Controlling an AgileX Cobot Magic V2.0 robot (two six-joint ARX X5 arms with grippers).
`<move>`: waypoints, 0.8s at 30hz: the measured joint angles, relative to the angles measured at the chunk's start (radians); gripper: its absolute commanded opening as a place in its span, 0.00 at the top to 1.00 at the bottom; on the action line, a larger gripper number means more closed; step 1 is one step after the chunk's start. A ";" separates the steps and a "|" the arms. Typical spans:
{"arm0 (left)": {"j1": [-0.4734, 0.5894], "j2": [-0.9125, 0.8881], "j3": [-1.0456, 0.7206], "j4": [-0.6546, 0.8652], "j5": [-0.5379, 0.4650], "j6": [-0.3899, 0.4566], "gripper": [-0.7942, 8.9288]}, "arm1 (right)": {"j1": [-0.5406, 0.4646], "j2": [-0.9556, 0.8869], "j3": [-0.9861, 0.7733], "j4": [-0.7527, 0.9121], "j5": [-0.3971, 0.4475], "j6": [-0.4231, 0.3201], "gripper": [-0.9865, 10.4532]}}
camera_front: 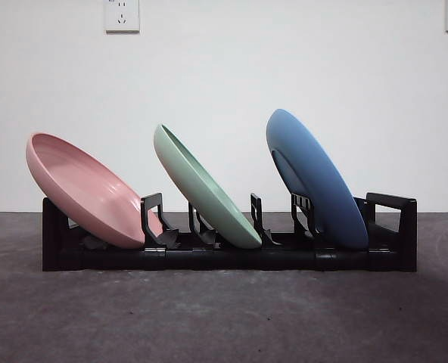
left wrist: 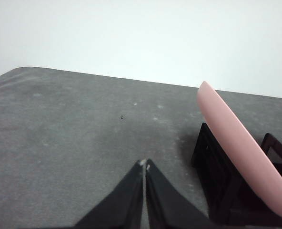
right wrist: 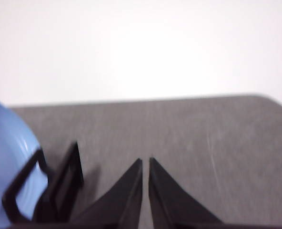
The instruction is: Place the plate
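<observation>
Three round plastic plates leaning tilted in black plastic slotted rack [camera_front: 231,259] on grey table [camera_front: 209,318]: pink plate [camera_front: 84,189], green plate [camera_front: 205,189], blue plate [camera_front: 315,181]. Left gripper [left wrist: 145,165] hovering beside pink plate, jaws closed, holding nothing. Right gripper [right wrist: 146,162] hovering near blue plate, closed, empty.

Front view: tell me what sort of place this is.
Likely a lab test bench, not a kitchen: a bare grey table, a plain white wall with sockets, and only a black plastic dish rack holding three plates.
</observation>
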State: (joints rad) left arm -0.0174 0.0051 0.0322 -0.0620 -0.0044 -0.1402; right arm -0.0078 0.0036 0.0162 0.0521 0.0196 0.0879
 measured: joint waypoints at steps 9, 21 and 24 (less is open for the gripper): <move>0.000 0.000 0.002 0.159 0.080 -0.219 0.91 | 0.000 0.000 0.000 0.072 0.000 0.181 0.90; 0.000 0.136 0.345 -0.242 0.082 -0.288 0.91 | 0.000 0.108 0.110 -0.166 -0.209 0.340 0.90; 0.000 0.227 0.439 -0.325 0.101 -0.239 0.91 | 0.000 0.176 0.222 -0.240 -0.267 0.335 0.90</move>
State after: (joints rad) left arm -0.0174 0.2325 0.4713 -0.3874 0.0971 -0.3794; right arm -0.0078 0.1799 0.2379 -0.1879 -0.2474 0.4232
